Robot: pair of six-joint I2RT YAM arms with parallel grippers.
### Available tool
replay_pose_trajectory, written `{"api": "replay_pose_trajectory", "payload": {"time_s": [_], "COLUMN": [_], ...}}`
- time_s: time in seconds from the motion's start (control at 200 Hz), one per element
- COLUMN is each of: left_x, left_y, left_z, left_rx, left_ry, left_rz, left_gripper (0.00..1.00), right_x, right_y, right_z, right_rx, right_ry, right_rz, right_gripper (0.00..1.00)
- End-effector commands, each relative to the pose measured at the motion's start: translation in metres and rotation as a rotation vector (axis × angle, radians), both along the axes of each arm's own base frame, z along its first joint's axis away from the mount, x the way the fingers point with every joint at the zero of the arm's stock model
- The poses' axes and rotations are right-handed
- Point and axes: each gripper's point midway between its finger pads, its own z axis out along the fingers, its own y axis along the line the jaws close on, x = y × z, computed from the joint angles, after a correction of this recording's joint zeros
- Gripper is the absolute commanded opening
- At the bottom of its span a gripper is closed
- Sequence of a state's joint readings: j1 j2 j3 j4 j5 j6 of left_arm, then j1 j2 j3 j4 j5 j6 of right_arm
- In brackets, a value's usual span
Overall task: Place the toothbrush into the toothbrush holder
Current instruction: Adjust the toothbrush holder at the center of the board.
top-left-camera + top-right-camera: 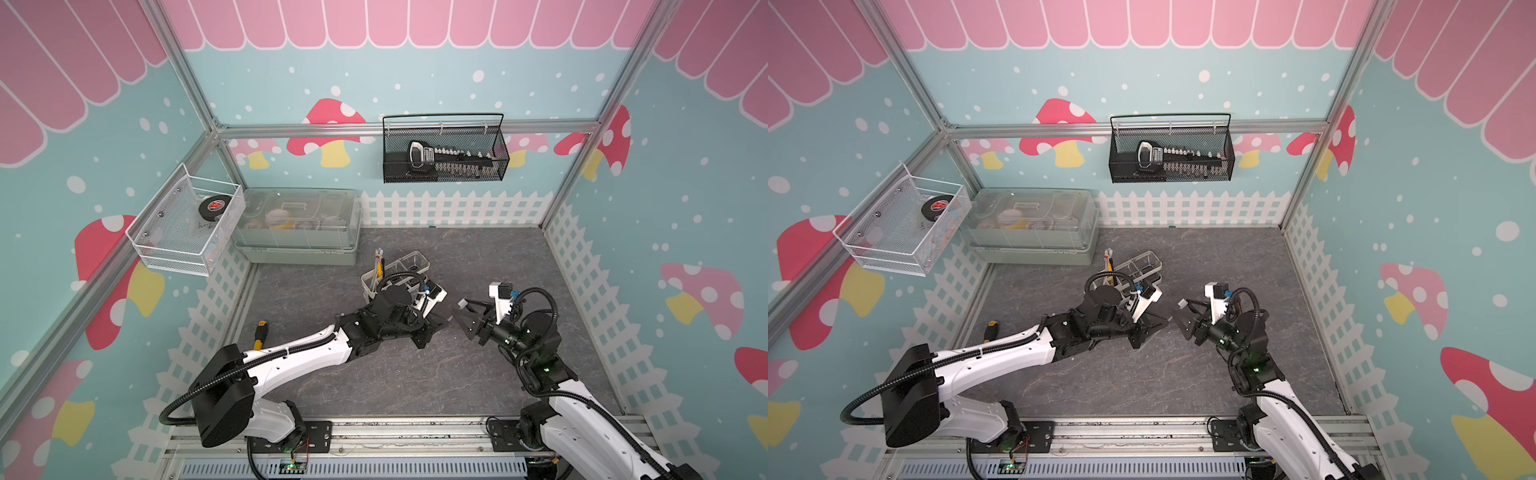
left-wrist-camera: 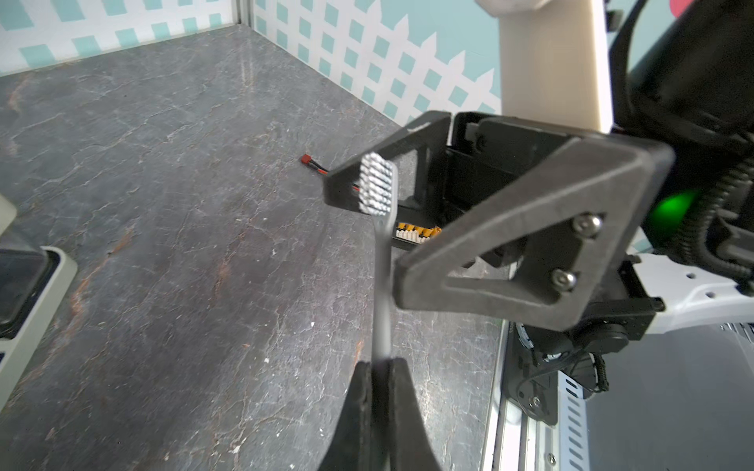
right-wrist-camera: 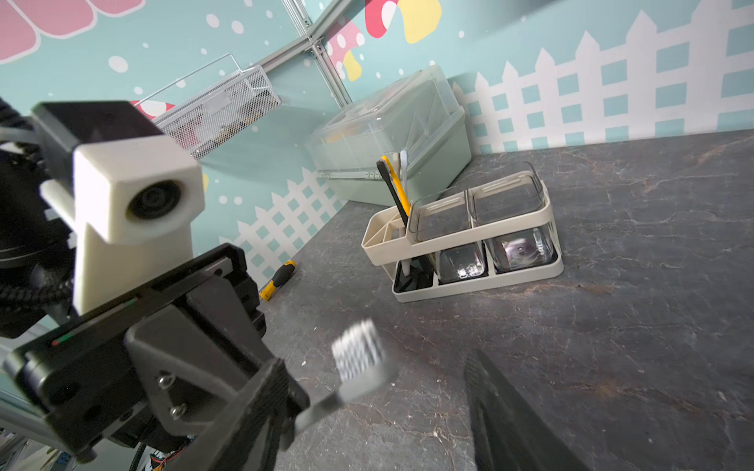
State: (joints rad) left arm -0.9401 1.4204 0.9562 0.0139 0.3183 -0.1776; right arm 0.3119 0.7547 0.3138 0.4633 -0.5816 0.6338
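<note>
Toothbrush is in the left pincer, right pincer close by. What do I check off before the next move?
1. Grip: left pincer shut on the toothbrush handle: ok.
2. The right pincer open, facing the bristle head: ok.
3. Head between the right pincer's fingers: cannot tell; it sits near one fingertip.
4. The toothbrush holder upright on the table: ok.
5. Free slot in its divided section beside the brushes standing there: ok, as far as the right wrist view shows.
</note>
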Motion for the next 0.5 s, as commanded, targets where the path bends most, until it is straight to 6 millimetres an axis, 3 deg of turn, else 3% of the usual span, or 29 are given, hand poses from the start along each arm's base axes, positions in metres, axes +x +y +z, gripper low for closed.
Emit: {"api": "replay_pose_trajectory", "payload": {"time_s": [0.0, 0.215, 0.43, 0.495], "left_x": [-0.0102, -0.0124, -0.0092, -0.0067], "left_y": [-0.0060, -0.0089, -0.0077, -0.0079], "left_z": [0.0148, 0.0207, 0.0167, 0.0152], "left_rx": [-0.039, -0.051, -0.038, -0.034], "left_ry": [-0.046, -0.072, -0.087, -0.092], "left_rz": [-0.054, -0.059, -0.041, -0.032], "left_gripper": [0.00, 0.00, 0.00, 0.00], "right_x": [0.0015, 0.0035, 0.0069, 0.0065], "right_y": [0.0007, -0.0008, 0.0005, 0.0018], "right_z": [0.0277, 0.0296, 0.0304, 0.0330], "right_rx": [0.043, 0.065, 0.073, 0.078], "right_ry": [-0.072, -0.062, -0.047, -0.047], "right_rz": [0.007, -0.008, -0.006, 0.003], "right_gripper": [0.65, 0.45, 0.05, 0.00]}}
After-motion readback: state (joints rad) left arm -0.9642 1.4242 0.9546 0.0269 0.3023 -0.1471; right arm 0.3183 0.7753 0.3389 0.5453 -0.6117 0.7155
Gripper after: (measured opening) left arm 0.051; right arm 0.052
